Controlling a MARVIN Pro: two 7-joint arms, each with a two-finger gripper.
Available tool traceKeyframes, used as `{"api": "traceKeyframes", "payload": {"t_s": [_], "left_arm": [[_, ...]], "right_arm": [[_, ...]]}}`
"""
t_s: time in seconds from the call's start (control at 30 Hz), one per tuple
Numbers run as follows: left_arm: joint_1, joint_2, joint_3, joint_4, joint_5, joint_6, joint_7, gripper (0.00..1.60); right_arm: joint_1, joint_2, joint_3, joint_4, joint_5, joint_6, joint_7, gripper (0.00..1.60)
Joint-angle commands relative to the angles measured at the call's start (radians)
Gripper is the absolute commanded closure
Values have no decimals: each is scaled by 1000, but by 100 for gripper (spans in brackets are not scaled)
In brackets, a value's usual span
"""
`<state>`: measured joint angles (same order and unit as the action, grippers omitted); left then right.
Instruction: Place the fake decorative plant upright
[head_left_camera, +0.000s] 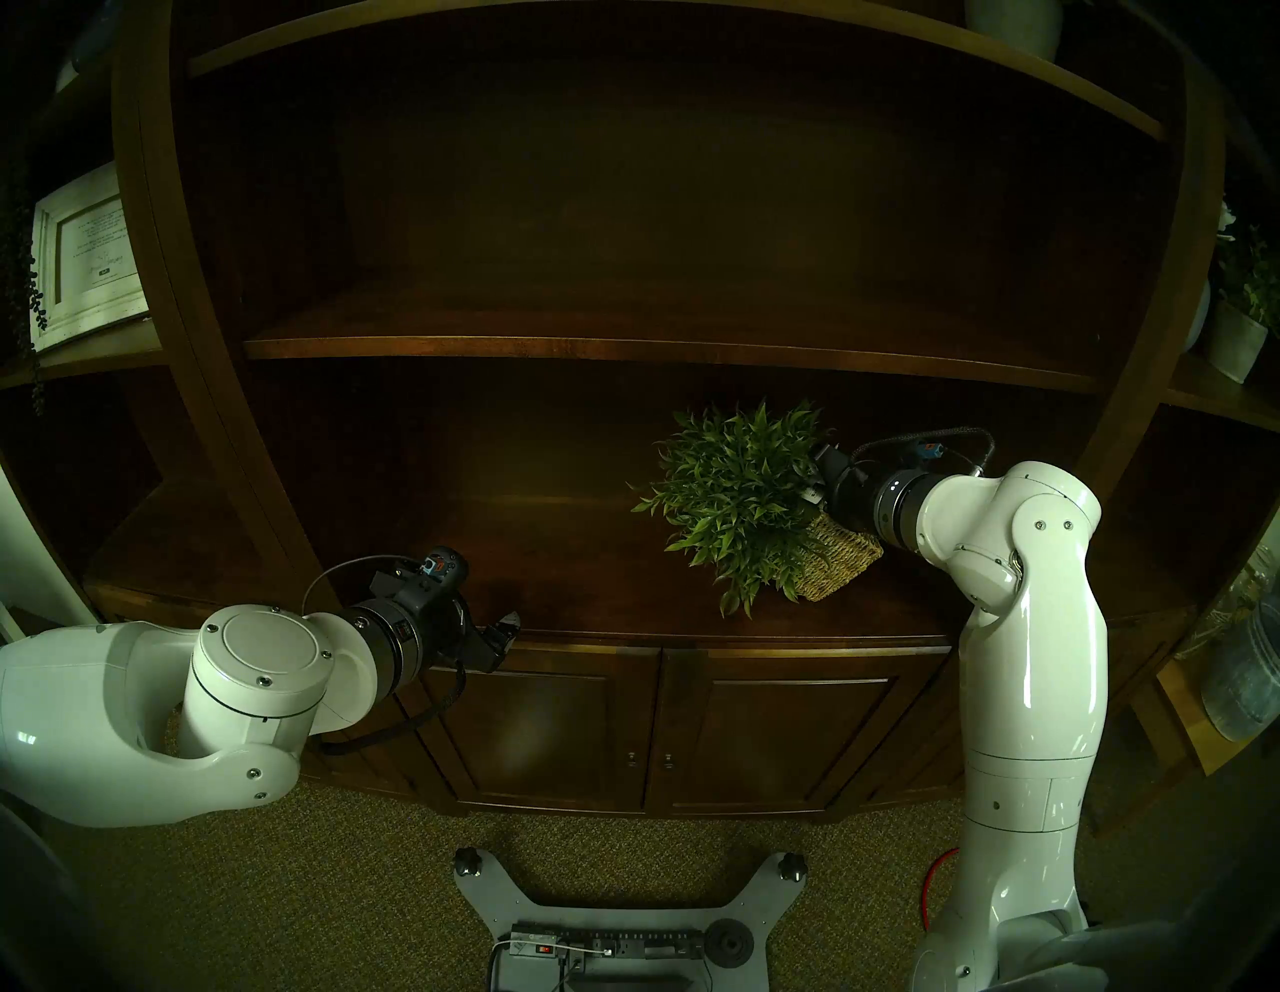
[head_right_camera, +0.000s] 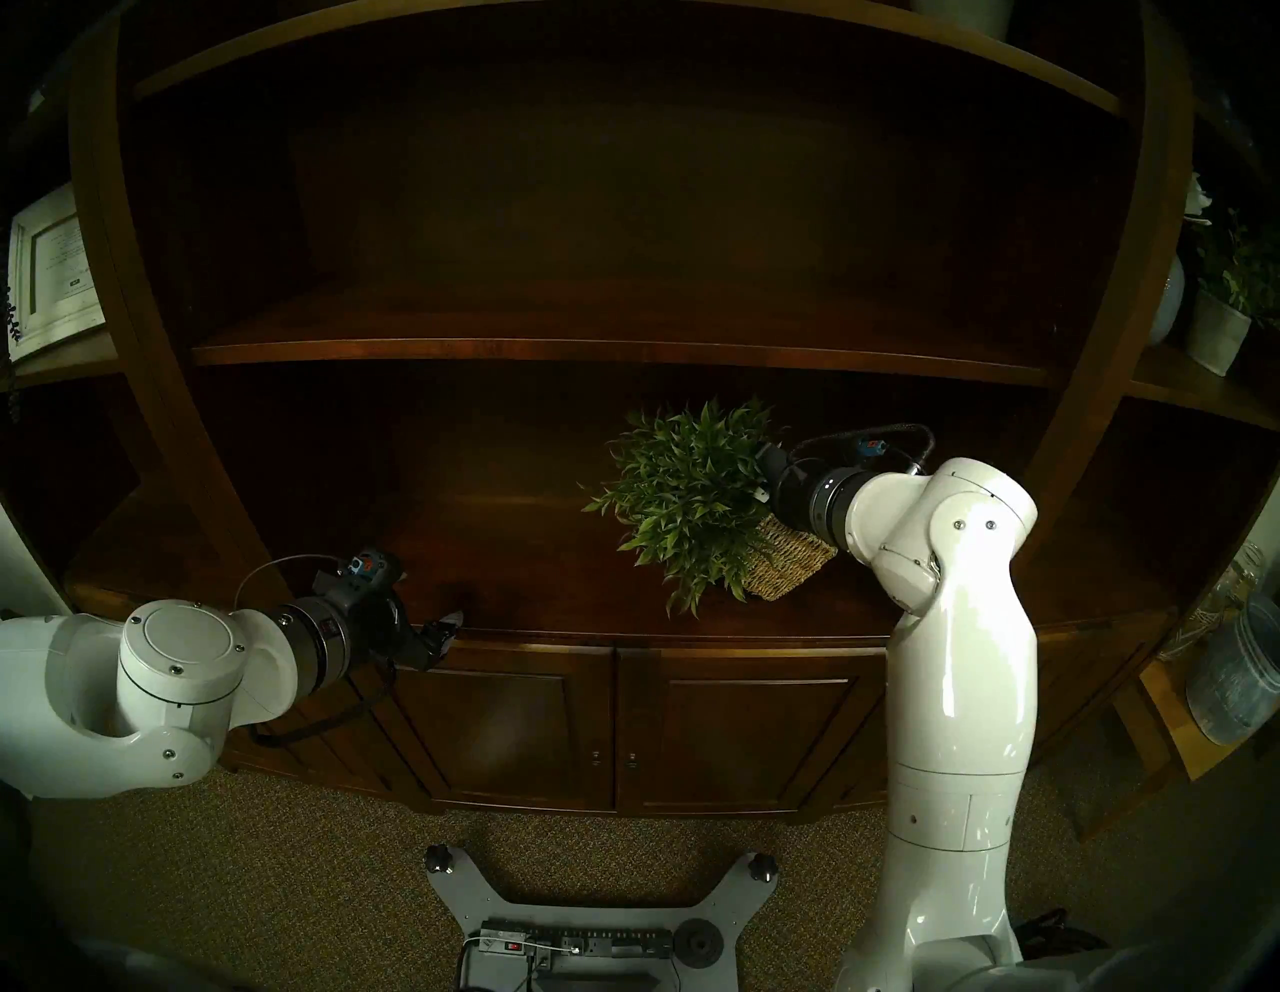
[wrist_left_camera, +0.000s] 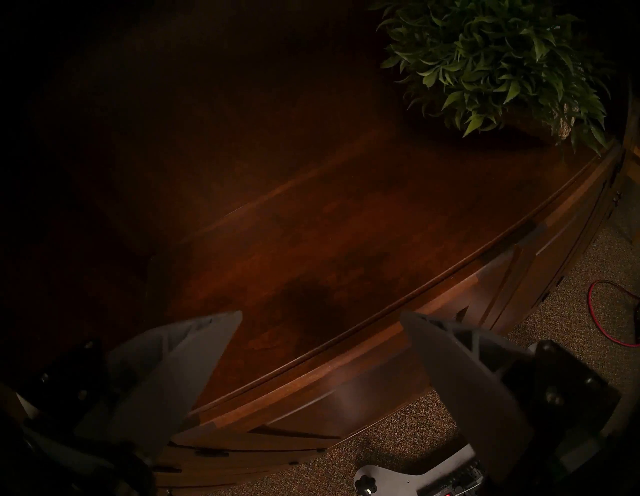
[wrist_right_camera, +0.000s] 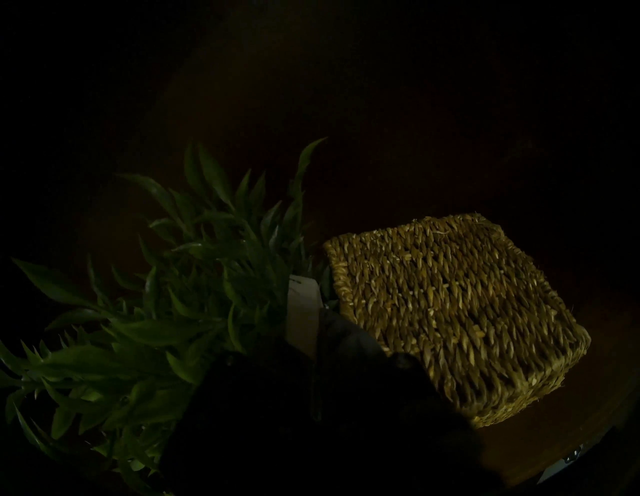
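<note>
Both arms (head_left_camera: 1032, 665) wear glossy white rounded shells dotted with small screws. Dark grey wrist collars follow, each topped by a blue-and-orange connector (head_left_camera: 438, 564) and a looping black cable (head_left_camera: 921, 438). A grey base plate (head_left_camera: 602, 900) with black knobs sits below these arms.

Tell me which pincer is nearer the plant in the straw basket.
Right. The right pincer is shut right at the plant, where the leaves meet the basket. The left pincer hangs open at the cabinet's front edge, well off to the plant's left.

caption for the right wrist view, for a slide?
Right gripper shut at the rim of the tipped fake plant, woven basket side facing the camera.
</note>
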<state>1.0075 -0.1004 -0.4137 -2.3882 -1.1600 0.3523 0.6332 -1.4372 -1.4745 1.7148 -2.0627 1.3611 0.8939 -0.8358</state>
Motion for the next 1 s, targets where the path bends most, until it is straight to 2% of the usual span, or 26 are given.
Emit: {"api": "traceKeyframes", "payload": {"t_s": [0.0, 0.23, 0.4, 0.47, 0.67, 0.7, 0.77, 0.97], "left_arm": [[-69, -38, -68, 44, -26, -18, -44, 0], [-121, -154, -123, 158, -60, 8, -119, 0], [-159, -197, -153, 217, -109, 19, -194, 0], [-170, -235, -162, 251, -130, 30, -224, 0], [-203, -296, -159, 321, -178, 79, -312, 0], [-213, -328, -154, 352, -190, 98, -339, 0], [-222, -352, -151, 378, -199, 113, -366, 0], [-237, -411, -146, 449, -223, 140, -442, 0]], "right_arm": [[41, 3, 8, -47, 8, -7, 24, 160], [38, 4, 13, -51, 16, -3, 22, 160], [38, 4, 15, -59, 22, -2, 19, 160], [40, 5, 16, -63, 25, -1, 18, 160], [45, 6, 16, -73, 33, 1, 15, 160], [46, 6, 16, -76, 36, 1, 14, 160], [48, 6, 16, -79, 39, 1, 13, 160], [56, 7, 18, -89, 49, 2, 8, 160]]}}
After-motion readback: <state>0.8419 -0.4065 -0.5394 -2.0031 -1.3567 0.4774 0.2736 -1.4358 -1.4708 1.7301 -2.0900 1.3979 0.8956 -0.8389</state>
